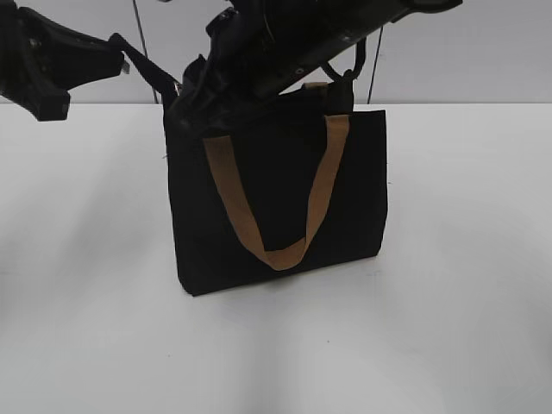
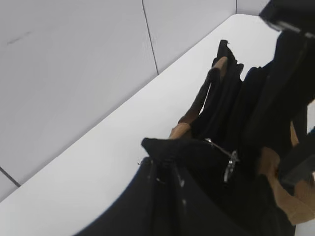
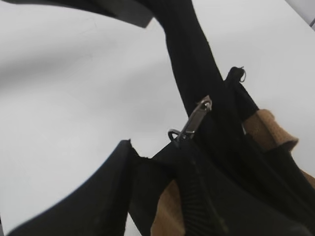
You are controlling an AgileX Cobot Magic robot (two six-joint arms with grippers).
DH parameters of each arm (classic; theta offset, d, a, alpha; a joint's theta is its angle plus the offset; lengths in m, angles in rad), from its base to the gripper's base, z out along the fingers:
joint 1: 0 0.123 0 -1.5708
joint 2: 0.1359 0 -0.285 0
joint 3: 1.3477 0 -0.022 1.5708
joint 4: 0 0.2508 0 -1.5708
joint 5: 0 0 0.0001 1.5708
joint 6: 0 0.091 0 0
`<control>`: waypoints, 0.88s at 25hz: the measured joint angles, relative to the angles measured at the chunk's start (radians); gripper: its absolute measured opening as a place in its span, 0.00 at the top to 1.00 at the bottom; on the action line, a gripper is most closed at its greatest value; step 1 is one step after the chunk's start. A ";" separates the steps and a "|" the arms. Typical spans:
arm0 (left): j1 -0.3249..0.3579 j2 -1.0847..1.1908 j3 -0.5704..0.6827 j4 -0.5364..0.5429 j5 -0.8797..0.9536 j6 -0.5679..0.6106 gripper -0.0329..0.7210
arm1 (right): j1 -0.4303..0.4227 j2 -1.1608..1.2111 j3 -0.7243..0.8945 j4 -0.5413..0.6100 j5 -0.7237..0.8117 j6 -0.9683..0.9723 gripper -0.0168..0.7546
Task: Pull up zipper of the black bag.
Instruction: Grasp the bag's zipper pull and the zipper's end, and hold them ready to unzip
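- Black bag (image 1: 276,203) stands upright near the middle of the white counter (image 1: 466,328), with one tan handle (image 1: 276,250) hanging down its near face in a U shape.
- Left hand (image 1: 116,43) is at the far left, above the counter, clenched on the thin black side strap (image 1: 142,65), which runs taut from it to the bag's top left corner.
- Right hand is above the bag's top edge, toward the left end; the dark arm (image 1: 345,26) hides it in the exterior view. It is partly closed.
- Right wrist view shows a small silver metal ring (image 3: 194,123) at the bag's top corner, beside the side strap. It may be the zipper pull or strap hardware; I cannot tell which.
- Left wrist view looks along the bag's top: black fabric folds, tan handles and a silver piece (image 2: 229,164). The zipper line itself is not clear.
- Judgement: the bag is being steadied, but how much zipper is closed cannot be read; the pull appears unfinished.
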 joint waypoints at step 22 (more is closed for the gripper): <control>0.000 0.000 0.000 0.002 0.018 -0.003 0.92 | 0.000 0.034 0.000 -0.052 -0.033 0.003 0.49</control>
